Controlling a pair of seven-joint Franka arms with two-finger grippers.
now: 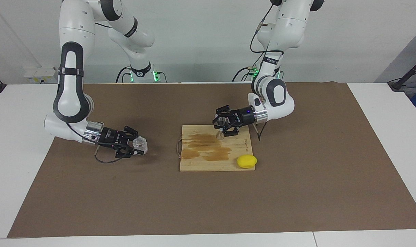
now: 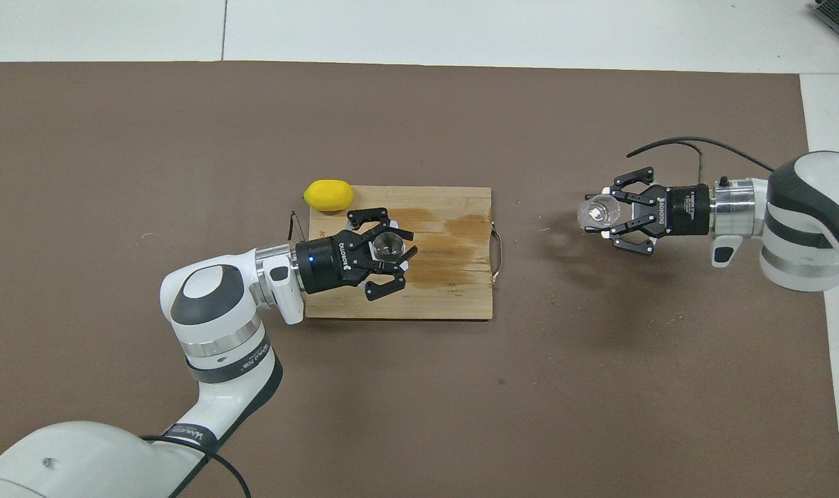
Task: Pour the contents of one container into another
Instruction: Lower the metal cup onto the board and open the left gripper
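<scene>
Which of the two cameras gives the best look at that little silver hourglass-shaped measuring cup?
The facing view: it shows the jigger side-on, its two cones and narrow waist, held by the left gripper over the cutting board. The overhead view shows only its round open mouth between the fingers.

The left gripper (image 2: 390, 250) covers part of the wooden board (image 2: 461, 297) from above. The jigger (image 1: 221, 127) does not touch the board. Any contents of the glass cup (image 1: 140, 144) are too small to make out. Both arms are cut off by picture edges.
</scene>
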